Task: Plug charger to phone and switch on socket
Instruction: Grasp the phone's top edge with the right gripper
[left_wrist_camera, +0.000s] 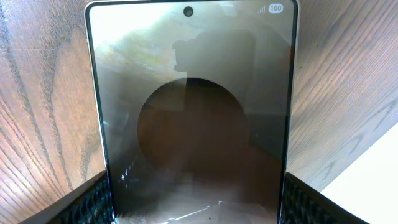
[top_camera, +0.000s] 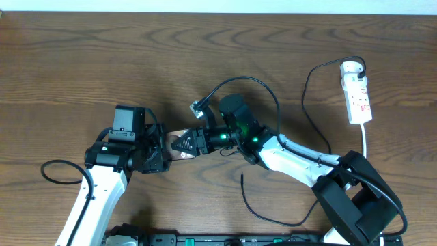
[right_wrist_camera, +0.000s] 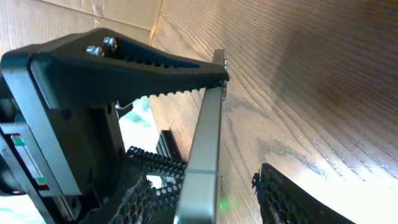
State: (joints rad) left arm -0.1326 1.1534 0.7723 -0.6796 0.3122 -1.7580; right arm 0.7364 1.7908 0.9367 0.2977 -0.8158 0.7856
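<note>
The phone (top_camera: 179, 145) is held well above the table between my two grippers. My left gripper (top_camera: 158, 154) is shut on its sides; in the left wrist view the glossy screen (left_wrist_camera: 193, 124) fills the frame between the two fingers (left_wrist_camera: 193, 202). My right gripper (top_camera: 198, 141) is open and straddles the phone's thin edge (right_wrist_camera: 202, 162), with a gap to one finger (right_wrist_camera: 217, 199). The charger (top_camera: 308, 109), a thin black cable, runs from the socket (top_camera: 358, 92) at the far right. Its free tip (top_camera: 242, 176) lies on the table, apart from both grippers.
The wooden table (top_camera: 82, 61) fills the view. A black wrist cable (top_camera: 235, 83) loops above the right gripper. The right arm's base (top_camera: 358, 201) stands at the front right, the left arm's (top_camera: 92, 205) at the front left. The socket's white cord (top_camera: 366, 140) runs toward the front.
</note>
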